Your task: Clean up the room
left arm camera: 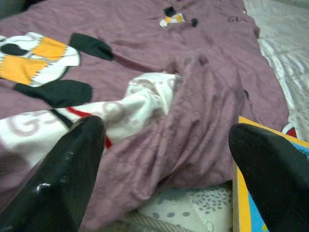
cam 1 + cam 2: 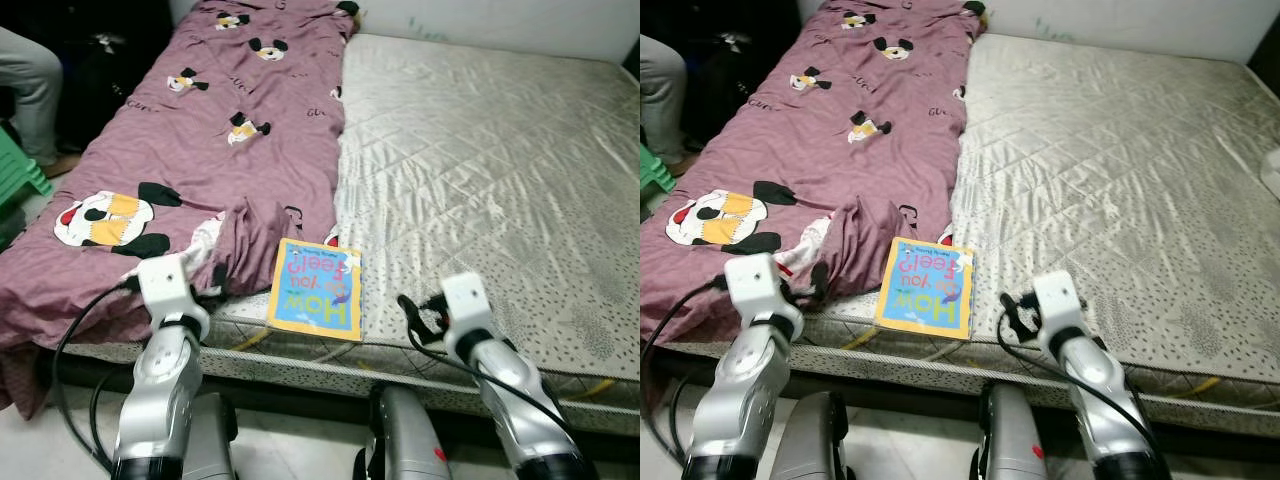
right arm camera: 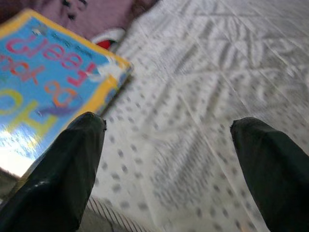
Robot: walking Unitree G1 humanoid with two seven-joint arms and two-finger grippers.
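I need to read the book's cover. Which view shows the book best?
The left eye view: the whole book lies on the mattress edge. The right eye view matches; the right wrist view crops it close, the left wrist view catches a corner.

The blanket (image 2: pixel 215 130) lies on the left half of the mattress (image 2: pixel 500 170). The book (image 2: pixel 316 290) lies at the mattress's near edge, just right of the blanket's folded corner. A person's leg (image 2: pixel 30 85) is far left, beside the bed.

silver arms (image 2: pixel 160 390), black cables, glossy black jaws
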